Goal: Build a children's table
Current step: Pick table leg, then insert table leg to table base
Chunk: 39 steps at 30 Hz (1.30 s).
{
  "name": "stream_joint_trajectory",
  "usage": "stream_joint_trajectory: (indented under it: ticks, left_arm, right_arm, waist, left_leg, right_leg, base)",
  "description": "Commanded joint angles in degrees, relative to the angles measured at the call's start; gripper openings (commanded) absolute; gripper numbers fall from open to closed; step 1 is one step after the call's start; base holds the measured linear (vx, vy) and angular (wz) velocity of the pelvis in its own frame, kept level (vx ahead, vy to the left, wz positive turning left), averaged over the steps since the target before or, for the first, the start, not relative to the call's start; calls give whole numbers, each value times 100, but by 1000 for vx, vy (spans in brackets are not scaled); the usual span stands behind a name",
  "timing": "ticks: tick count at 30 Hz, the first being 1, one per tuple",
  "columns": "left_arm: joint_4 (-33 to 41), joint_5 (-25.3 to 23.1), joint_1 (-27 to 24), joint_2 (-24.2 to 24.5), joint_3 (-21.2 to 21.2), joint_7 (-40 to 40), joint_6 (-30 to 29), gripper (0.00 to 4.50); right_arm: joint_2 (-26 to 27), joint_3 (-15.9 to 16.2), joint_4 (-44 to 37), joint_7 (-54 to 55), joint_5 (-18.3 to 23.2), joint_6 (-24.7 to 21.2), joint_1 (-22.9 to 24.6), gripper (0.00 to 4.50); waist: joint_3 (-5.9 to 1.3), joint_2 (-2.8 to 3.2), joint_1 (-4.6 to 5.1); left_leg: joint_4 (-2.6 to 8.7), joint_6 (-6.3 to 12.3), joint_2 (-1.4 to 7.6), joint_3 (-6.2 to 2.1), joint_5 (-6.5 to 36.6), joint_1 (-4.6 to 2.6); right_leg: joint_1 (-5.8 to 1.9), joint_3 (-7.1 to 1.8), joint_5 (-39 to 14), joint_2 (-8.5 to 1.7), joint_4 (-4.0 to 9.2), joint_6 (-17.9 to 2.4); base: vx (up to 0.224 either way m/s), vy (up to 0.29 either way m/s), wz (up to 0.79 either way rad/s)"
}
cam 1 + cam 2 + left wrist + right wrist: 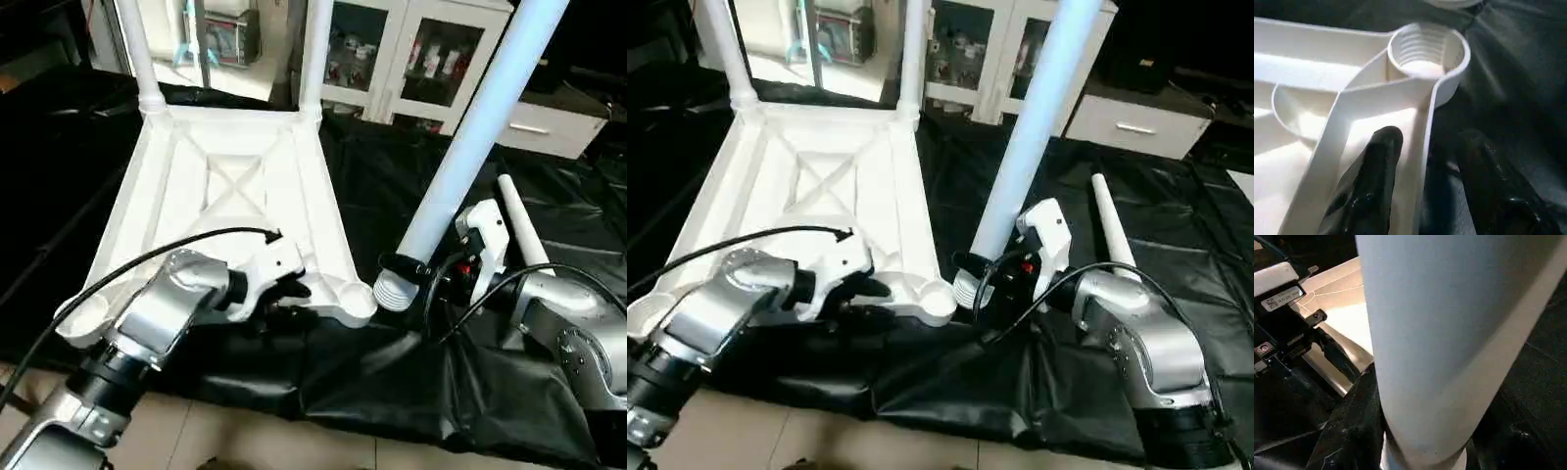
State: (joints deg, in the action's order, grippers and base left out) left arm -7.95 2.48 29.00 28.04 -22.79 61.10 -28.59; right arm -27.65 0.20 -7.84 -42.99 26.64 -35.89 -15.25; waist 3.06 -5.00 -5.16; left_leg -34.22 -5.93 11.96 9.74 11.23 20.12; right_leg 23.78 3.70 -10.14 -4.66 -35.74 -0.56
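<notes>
The robot's 2 silver arms reach forward and bend in toward each other. The left gripper (291, 290) points to the right, and its black fingers (1371, 186) sit apart, 1 on each side of a thin white wall. The right gripper (991, 279) points to the left, with its fingers closed around a white tube.

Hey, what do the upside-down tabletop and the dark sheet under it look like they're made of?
Tabletop: probably moulded white plastic, smooth with a slight sheen; moulded ribs and a threaded corner socket. Sheet: likely thin black plastic film, glossy and wrinkled.
</notes>
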Motion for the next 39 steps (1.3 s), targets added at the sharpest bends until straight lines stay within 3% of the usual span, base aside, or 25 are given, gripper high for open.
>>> stream_joint_trajectory:
  ticks: [1, 9, 21, 27, 32, 33, 34, 37, 39]
  left_arm:
    - [-97, -98, 44, 38, -92, 57, 161, 212]
    - [-208, -203, -4, 94, -165, 83, 362, 212]
    - [-523, -299, -20, 85, -209, 80, 543, 95]
    - [-433, -386, -163, 171, -360, 139, 601, 56]
    - [-233, -441, -305, 221, -432, 175, 553, 19]
    - [-206, -437, -321, 216, -433, 175, 537, 16]
    - [-161, -431, -344, 212, -440, 171, 513, 7]
    - [-13, -390, -412, 207, -454, 164, 401, 7]
    - [47, -382, -434, 204, -458, 153, 355, 7]
  right_arm:
    - [-55, -60, -122, -23, 63, -8, 6, 186]
    - [-59, -67, -92, -39, 46, 13, -12, 186]
    - [104, -94, 57, 21, 134, -44, -179, 186]
    - [500, -77, 479, 169, 275, -195, -434, 186]
    - [642, -7, 781, 198, 350, -544, -595, 186]
    - [634, 24, 841, 178, 328, -570, -624, 186]
    - [606, 79, 898, 130, 312, -612, -651, 186]
    - [570, 135, 970, 36, 335, -707, -699, 186]
    - [563, 133, 975, 4, 342, -743, -717, 186]
  waist:
    - [-355, 104, -10]
    - [-356, 98, -14]
    - [-351, 83, -12]
    - [-349, 79, 3]
    - [-381, 88, 10]
    - [-378, 46, 11]
    - [-376, 65, 8]
    - [-353, 31, 7]
    - [-347, 47, 7]
  left_leg:
    - [436, -60, 99, 1, 1052, -10]
    - [435, -74, 107, 3, 999, -14]
    - [440, -77, 107, -2, 1074, -12]
    - [446, -105, 110, -2, 1107, -16]
    - [428, -117, 112, 3, 809, -24]
    - [425, -99, 104, 17, 742, -20]
    - [426, -96, 103, 14, 732, -13]
    - [435, -93, 102, 20, 902, -13]
    - [438, -113, 111, 17, 977, -18]
  right_leg:
    - [-320, -247, -1093, -282, 416, -899]
    - [-320, -250, -1001, -289, 396, -939]
    - [-312, -251, -1282, -299, 421, -859]
    - [-294, -250, -1312, -301, 416, -903]
    - [-318, -252, -794, -293, 343, -1026]
    - [-320, -249, -681, -278, 343, -1051]
    - [-332, -250, -678, -289, 329, -1075]
    - [-326, -255, -1102, -305, 376, -979]
    - [-308, -258, -1318, -313, 407, -911]
  base:
    - [0, 0, 0]
    - [0, 0, 0]
    - [0, 0, 0]
    - [0, 0, 0]
    - [0, 0, 0]
    - [0, 0, 0]
    - [0, 0, 0]
    - [0, 0, 0]
    - [0, 0, 0]
